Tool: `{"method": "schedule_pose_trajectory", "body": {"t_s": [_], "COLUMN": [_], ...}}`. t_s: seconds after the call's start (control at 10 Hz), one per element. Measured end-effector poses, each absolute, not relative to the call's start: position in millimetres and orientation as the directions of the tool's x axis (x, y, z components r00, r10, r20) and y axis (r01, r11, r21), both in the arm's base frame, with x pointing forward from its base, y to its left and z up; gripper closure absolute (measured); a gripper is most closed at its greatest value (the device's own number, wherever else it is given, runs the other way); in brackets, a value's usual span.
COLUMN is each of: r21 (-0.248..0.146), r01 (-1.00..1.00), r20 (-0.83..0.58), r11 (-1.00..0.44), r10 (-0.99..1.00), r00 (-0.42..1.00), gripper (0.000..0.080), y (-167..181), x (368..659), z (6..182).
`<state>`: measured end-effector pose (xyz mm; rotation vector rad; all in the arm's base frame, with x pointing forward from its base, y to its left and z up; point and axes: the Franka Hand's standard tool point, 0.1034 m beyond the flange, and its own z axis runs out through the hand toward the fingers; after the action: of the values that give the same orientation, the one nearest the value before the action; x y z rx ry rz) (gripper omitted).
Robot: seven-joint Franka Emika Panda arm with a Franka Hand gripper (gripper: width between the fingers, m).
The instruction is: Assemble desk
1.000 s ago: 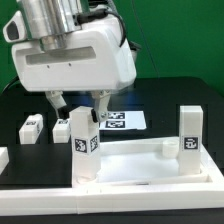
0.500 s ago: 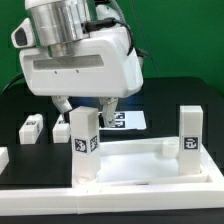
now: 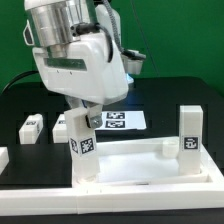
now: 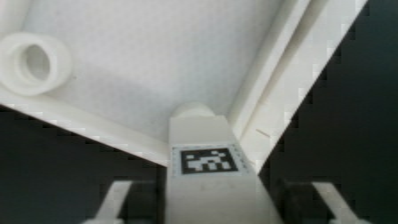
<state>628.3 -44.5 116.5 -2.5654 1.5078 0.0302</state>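
**A:** What's different from a second ago?

**B:** The arm [image 3: 75,55] has turned its hand almost in place. Its white housing faced the camera squarely before, and now it is tilted. The pincer [image 3: 88,112] had its fingers spread wide above and behind the near leg [image 3: 83,140]. They have since drawn in around that leg's top.

**A:** Is it gripping the leg?

**B:** Yes, from what I see. In the wrist view the fingers [image 4: 125,200] stand on either side of the leg [image 4: 208,150] with a dark pad against each side. The jaws are closed on it, holding it.

**A:** And the desk itself?

**B:** It hasn't moved. The tabletop [image 3: 150,165] lies on the black table [image 3: 15,105], rim up. The near leg stands upright at its corner on the exterior view's left, and a second leg [image 3: 190,135] stands upright at the right. The wrist view shows a round socket [image 4: 27,62] in the tabletop [image 4: 160,70].

**A:** Anything else?

**B:** Two loose legs [image 3: 33,127] lie where they were, on the table to the exterior view's left. More of the marker board [image 3: 120,120] shows behind the pincer than before.
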Motion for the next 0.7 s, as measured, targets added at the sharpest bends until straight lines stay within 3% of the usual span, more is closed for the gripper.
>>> {"method": "schedule_pose_trajectory", "body": {"t_s": [0.1,0.3,0.4,0.7], "r21": [-0.127,-0.096,-0.086,-0.103], "r01": [-0.892,-0.99,-0.996,-0.989], "r20": [-0.108,-0.164,-0.181,-0.172], "r11": [-0.433,-0.1,-0.002,-0.103], "r10": [-0.888,-0.98,-0.983,-0.978], "r00": [0.447,0.114,0.018,0.12], "gripper": [0.0504,0.0508,0.0508,0.0508], "y": [-44.8,-49.2,-47.8,-47.4], "x": [628.2,628.8,629.8,629.5], "z": [116.2,114.9,115.0,114.9]}}
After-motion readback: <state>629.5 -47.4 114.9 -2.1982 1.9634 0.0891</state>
